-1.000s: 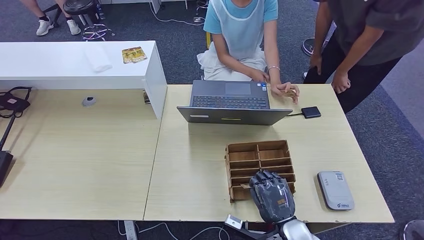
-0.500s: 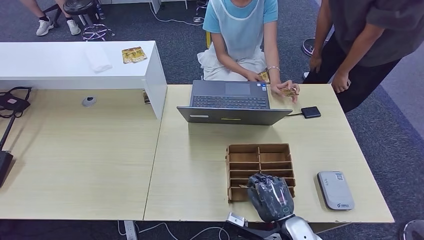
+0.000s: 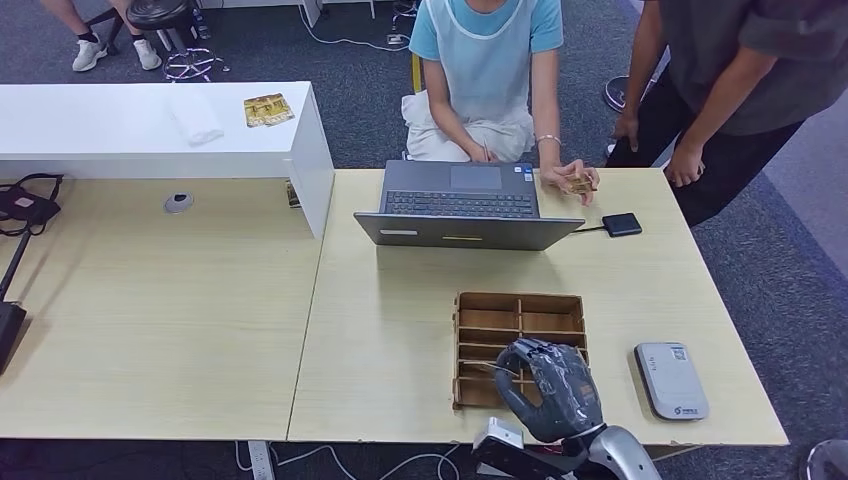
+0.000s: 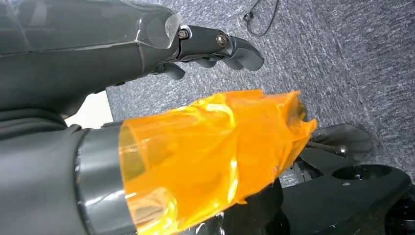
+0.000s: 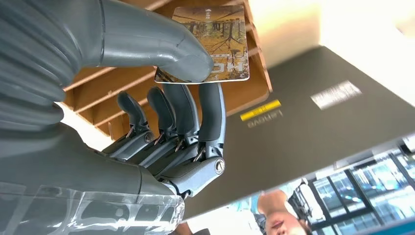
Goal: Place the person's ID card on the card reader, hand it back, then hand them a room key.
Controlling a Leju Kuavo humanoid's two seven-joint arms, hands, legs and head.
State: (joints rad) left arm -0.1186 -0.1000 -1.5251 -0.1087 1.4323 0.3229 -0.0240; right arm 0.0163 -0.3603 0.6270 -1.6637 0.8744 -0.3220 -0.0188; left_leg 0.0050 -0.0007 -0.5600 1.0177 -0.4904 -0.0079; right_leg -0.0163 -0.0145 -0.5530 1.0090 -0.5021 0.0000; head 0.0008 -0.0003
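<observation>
My right hand [image 3: 548,388] hovers over the near rows of the wooden slotted box [image 3: 520,302]. In the right wrist view the thumb and a finger pinch a room key card [image 5: 215,39] with a printed picture, held just above the box's slots [image 5: 105,95]. A grey card reader [image 3: 671,380] lies right of the box by the table's near edge. Across the table a seated person holds a small card [image 3: 577,185] in one hand next to the laptop. My left hand [image 4: 147,58] hangs above the carpet, its fingers [image 4: 235,46] apart and holding nothing; orange tape wraps its thumb.
An open laptop [image 3: 460,205] stands between the box and the seated person, with a small black box [image 3: 622,224] on a cable to its right. A second person stands at the far right corner. A white shelf [image 3: 150,130] carries more cards [image 3: 268,108].
My right hand has turned, staying over the box's slots. The seated person has drawn one hand off the table.
</observation>
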